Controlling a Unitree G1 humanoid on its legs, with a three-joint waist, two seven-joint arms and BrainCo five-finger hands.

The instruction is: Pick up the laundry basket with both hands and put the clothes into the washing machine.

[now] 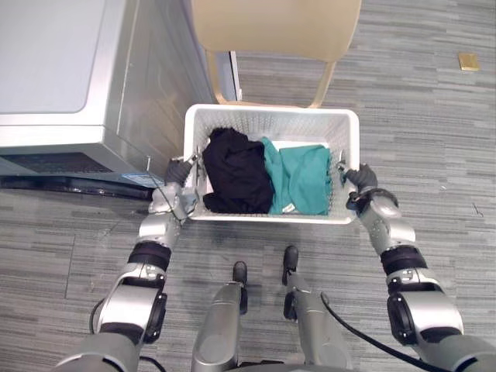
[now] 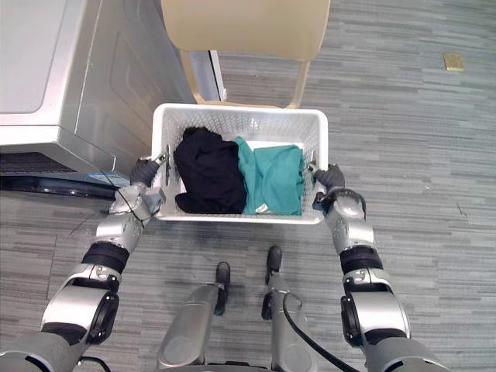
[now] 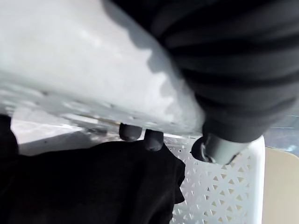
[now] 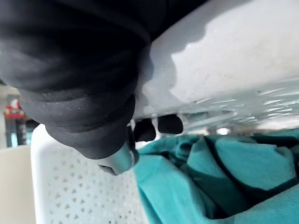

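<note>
the white laundry basket sits straight ahead of the robot, with a black garment and a teal garment inside. the left hand grips the rim at 9 o'clock and the right hand at 3 o'clock, fingertips hooked over the edge. lift level with equal holds, then carry toward the washing machine at 10 o'clock, clear of the chair at 12
</note>
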